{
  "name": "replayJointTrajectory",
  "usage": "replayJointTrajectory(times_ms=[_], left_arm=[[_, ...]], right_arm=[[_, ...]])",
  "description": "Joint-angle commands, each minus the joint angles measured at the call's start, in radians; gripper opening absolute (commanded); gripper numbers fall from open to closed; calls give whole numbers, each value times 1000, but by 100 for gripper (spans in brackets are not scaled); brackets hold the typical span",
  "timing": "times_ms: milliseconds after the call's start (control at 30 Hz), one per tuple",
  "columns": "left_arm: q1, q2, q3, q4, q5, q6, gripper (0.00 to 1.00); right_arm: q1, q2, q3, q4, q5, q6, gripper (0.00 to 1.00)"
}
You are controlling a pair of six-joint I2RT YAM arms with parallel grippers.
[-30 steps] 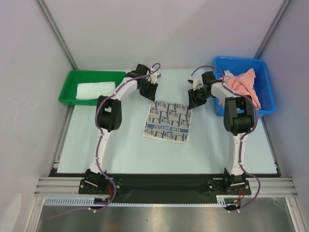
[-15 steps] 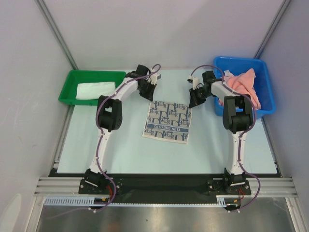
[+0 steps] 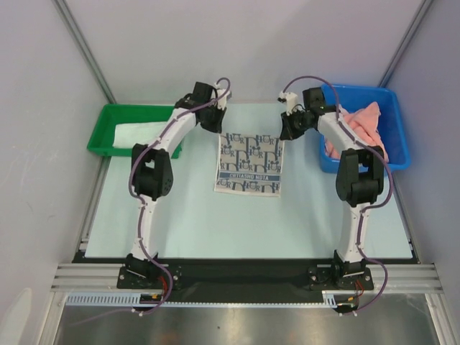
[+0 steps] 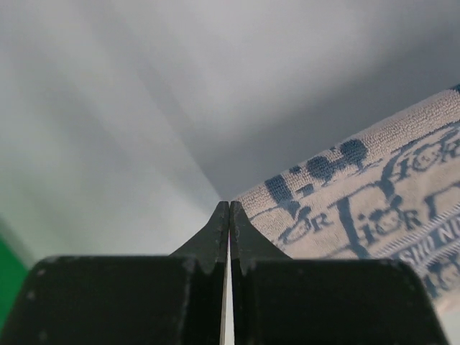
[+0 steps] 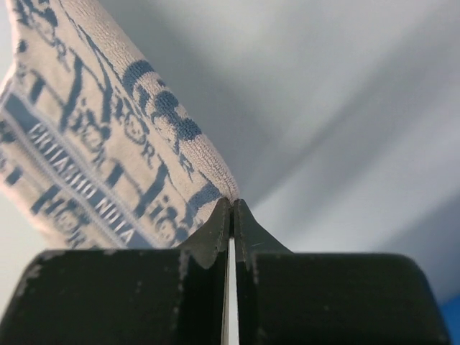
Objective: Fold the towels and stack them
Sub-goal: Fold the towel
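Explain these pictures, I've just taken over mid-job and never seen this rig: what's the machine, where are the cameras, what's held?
Two robot arms stand bolted at the near edge of the table. The wide picture looks down from above and behind them; each close-up comes from a wrist camera looking along that arm's black fingers. On the table lies a white towel with blue-grey pattern. The left gripper and right gripper are each shut on one far corner of it. The green bin at left holds a white towel; the blue bin at right holds pink towels.
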Motion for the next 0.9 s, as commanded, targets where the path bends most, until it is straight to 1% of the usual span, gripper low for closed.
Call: replayJointTrajectory(times_ms=[0, 33, 67, 100, 133, 167, 200, 233, 333, 367, 400, 433, 500, 533, 567, 600, 667, 700, 767, 800, 867], left_arm=[[11, -176, -15, 48, -51, -20, 0], [11, -220, -27, 48, -57, -23, 0], [11, -245, -39, 47, -65, -24, 0], [11, -271, -77, 50, -62, -24, 0], [11, -333, -101, 59, -61, -26, 0], [10, -364, -125, 63, -51, -27, 0], [7, -404, -177, 70, -47, -29, 0], [3, -474, -205, 85, -48, -32, 0], [-13, -584, -309, 97, -57, -34, 0], [-18, -654, -332, 99, -58, -32, 0], [-30, -685, -376, 96, -56, -32, 0], [-36, -722, -401, 96, -58, -34, 0], [-59, -812, -476, 91, -56, -34, 0], [-69, -841, -504, 93, -58, -38, 0], [-78, -868, -533, 108, -61, -43, 0], [-99, -922, -596, 122, -61, -58, 0], [-119, -964, -660, 161, -19, -72, 0], [-133, -983, -726, 218, 7, -96, 2], [-144, -983, -779, 270, 80, -122, 18], [-153, -977, -821, 331, 106, -151, 25], [-170, -940, -845, 358, 136, -162, 27]], right_arm=[[0, -142, -7, 49, 50, -17, 0], [1, -164, -27, 55, 60, -14, 0], [6, -218, -42, 64, 70, -11, 0], [6, -246, -56, 72, 79, -3, 0], [6, -280, -71, 80, 81, 2, 0], [10, -308, -103, 92, 83, 6, 0], [13, -366, -117, 92, 90, 14, 0], [18, -394, -131, 90, 96, 18, 0], [39, -512, -196, 80, 128, 41, 0], [47, -547, -216, 77, 136, 48, 0], [62, -579, -260, 78, 141, 55, 0], [75, -645, -281, 80, 161, 70, 0], [111, -706, -349, 74, 181, 87, 0], [124, -769, -373, 70, 193, 101, 0], [139, -795, -393, 70, 193, 109, 0], [148, -825, -413, 72, 187, 117, 0], [171, -872, -472, 81, 176, 140, 0], [176, -879, -489, 81, 170, 152, 0], [191, -885, -515, 63, 178, 175, 0], [197, -886, -524, 60, 179, 181, 0], [219, -883, -536, 54, 172, 198, 0]])
